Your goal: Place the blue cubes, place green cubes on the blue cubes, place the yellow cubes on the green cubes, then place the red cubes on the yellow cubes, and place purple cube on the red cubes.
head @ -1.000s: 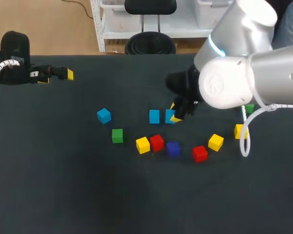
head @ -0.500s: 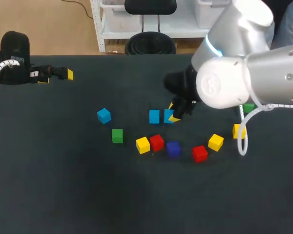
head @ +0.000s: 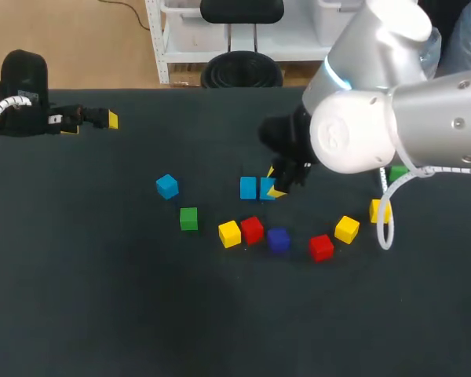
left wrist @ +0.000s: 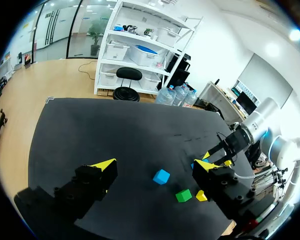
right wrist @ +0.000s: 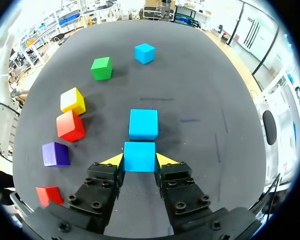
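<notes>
Barely started, we judge: nothing stacked. Our right pincer (head: 276, 182) clamps a blue cube (right wrist: 139, 156), just at 3 o'clock of a second blue (head: 248, 188); third blue (head: 166, 186) apart at 9. Left pincer (left wrist: 154, 165) released, empty. Green (head: 188, 218), yellow (head: 229, 233), red (head: 253, 229), purple (head: 278, 239) all loose on the bench (head: 102, 275).

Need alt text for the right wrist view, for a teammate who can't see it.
The right claw is shut on a blue cube, with a second blue cube just ahead of it on the black tabletop. Farther ahead lie a green cube and a third blue cube; to one side sit a yellow cube, a red cube and a purple cube.
</notes>
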